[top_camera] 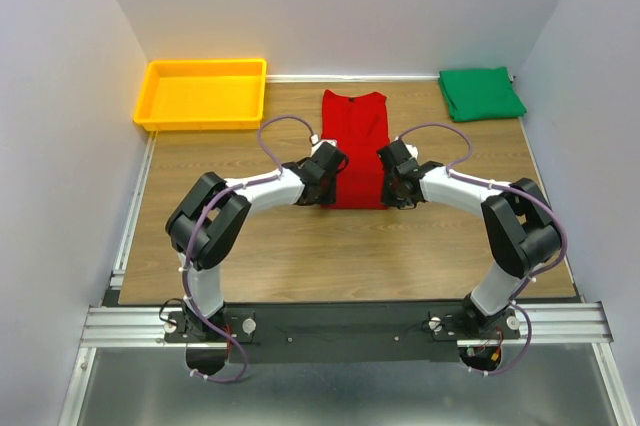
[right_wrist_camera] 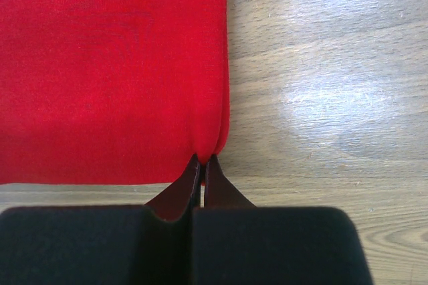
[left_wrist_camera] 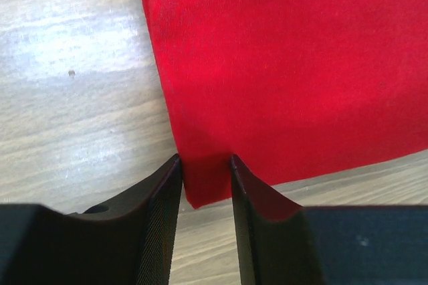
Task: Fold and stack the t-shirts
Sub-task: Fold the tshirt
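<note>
The right jaws pinch one red t-shirt [top_camera: 355, 136]; left jaws straddle it, narrow. One green t-shirt [top_camera: 481, 94], one yellow tray [top_camera: 203, 96].

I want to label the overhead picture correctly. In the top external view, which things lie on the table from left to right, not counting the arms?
yellow tray → red t-shirt → green t-shirt

Top view: fixed high at near edge, looking down over whole counter [top_camera: 300, 256]. Left wrist view: very close, low, facing red t-shirt [left_wrist_camera: 287, 64] near-left corner. Right wrist view: equally close, near-right corner. All share shirt.
</note>
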`<state>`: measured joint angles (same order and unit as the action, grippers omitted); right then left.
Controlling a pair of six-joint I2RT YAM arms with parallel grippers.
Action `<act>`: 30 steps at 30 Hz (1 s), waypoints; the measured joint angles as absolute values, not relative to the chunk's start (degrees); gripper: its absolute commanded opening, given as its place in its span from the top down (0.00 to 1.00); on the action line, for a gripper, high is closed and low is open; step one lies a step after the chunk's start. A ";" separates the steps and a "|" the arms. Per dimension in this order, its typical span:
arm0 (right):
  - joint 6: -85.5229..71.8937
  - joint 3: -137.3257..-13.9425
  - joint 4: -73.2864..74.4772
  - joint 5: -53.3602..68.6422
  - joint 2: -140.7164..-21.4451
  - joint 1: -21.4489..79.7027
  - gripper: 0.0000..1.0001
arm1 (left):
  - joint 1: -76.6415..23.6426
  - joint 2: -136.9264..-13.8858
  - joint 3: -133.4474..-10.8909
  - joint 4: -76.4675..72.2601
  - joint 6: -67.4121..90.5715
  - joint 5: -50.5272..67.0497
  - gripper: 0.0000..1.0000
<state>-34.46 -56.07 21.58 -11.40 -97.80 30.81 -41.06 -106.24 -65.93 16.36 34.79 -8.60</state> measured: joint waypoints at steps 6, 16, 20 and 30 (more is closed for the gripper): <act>-34.46 -56.05 21.56 -11.40 -97.76 30.81 0.99 | -42.94 -106.30 -66.96 20.56 35.44 -12.16 0.56; -34.48 -55.37 20.75 -11.40 -97.32 30.81 0.99 | -43.77 -108.31 -70.17 24.73 35.81 -14.11 0.63; -34.48 -55.11 20.47 -11.40 -97.10 30.81 0.99 | -44.49 -108.79 -70.83 24.99 35.79 -14.20 0.78; -33.45 -53.78 21.15 -10.02 -95.42 31.24 0.99 | -45.82 -107.20 -68.66 24.58 36.49 -14.61 1.00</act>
<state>-33.45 -53.78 21.15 -10.02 -95.42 31.24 -45.82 -107.20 -68.66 24.58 36.49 -14.61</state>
